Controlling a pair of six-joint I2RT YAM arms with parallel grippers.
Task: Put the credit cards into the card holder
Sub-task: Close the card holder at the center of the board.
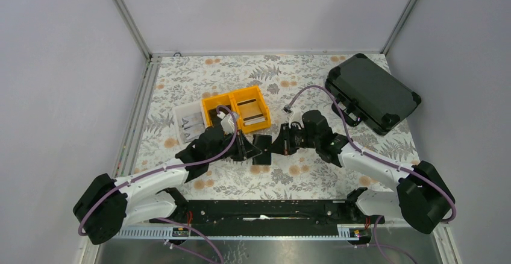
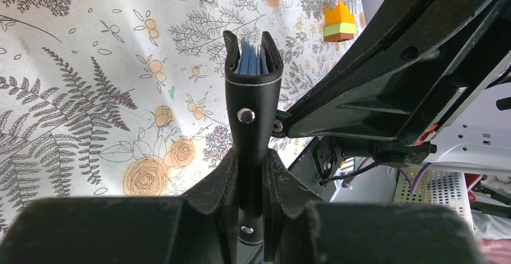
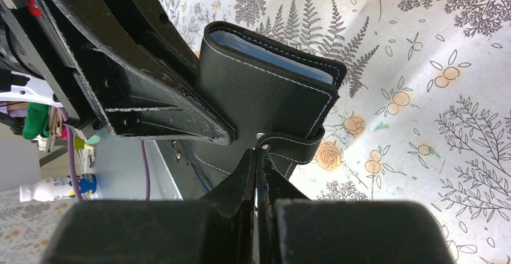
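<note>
The black card holder (image 1: pixel 263 148) is held off the floral table between both grippers, near the middle. My left gripper (image 1: pixel 246 150) is shut on one edge of it; in the left wrist view the holder (image 2: pixel 252 104) stands edge-on out of my gripper (image 2: pixel 252 176), light-blue pockets showing at its top. My right gripper (image 1: pixel 278 146) is shut on the holder's small tab (image 3: pixel 293 146), and in the right wrist view the gripper (image 3: pixel 258 158) sits just below the folded holder (image 3: pixel 265 92). Silvery credit cards (image 1: pixel 253 112) lie in the yellow bin, and more grey cards (image 1: pixel 191 125) in the white bin.
The double yellow bin (image 1: pixel 212 103) and a white bin (image 1: pixel 180 113) stand behind the left gripper. A large black hard case (image 1: pixel 372 92) lies at the back right. A small orange, yellow and green block (image 2: pixel 338 22) sits on the table. Metal rails line the table's left and back edges.
</note>
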